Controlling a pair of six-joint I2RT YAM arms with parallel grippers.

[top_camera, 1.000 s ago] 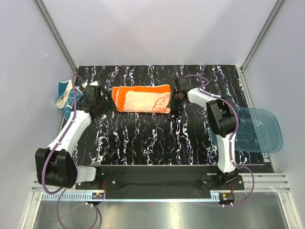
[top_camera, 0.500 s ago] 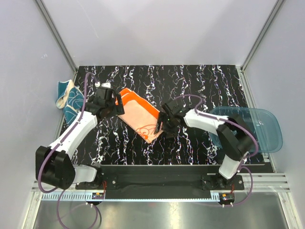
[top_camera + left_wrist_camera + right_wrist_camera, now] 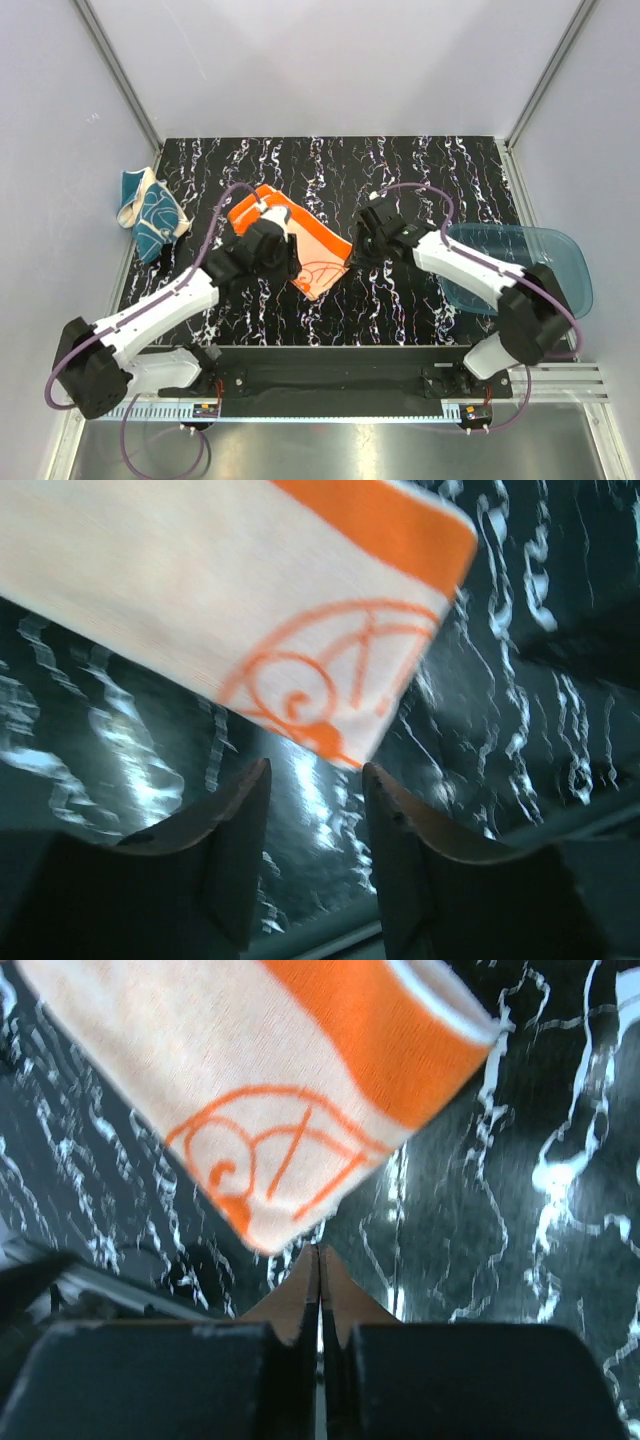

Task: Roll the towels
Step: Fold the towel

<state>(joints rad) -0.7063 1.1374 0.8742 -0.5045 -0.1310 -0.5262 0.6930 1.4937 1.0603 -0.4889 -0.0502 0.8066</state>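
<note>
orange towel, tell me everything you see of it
The orange towel is a soft flat cloth, seemingly folded: peach centre with orange swirl outlines, a solid orange band along one edge. It lies diagonally on the black marbled table, one corner toward the near edge. The open left tool and shut right tool sit near that corner; neither grips it.

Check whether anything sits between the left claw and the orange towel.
Nothing visible does. The left claw, its jaws apart, faces a corner of the orange towel, and only bare table shows between them. The teal towel lies away at the table's far left edge.
</note>
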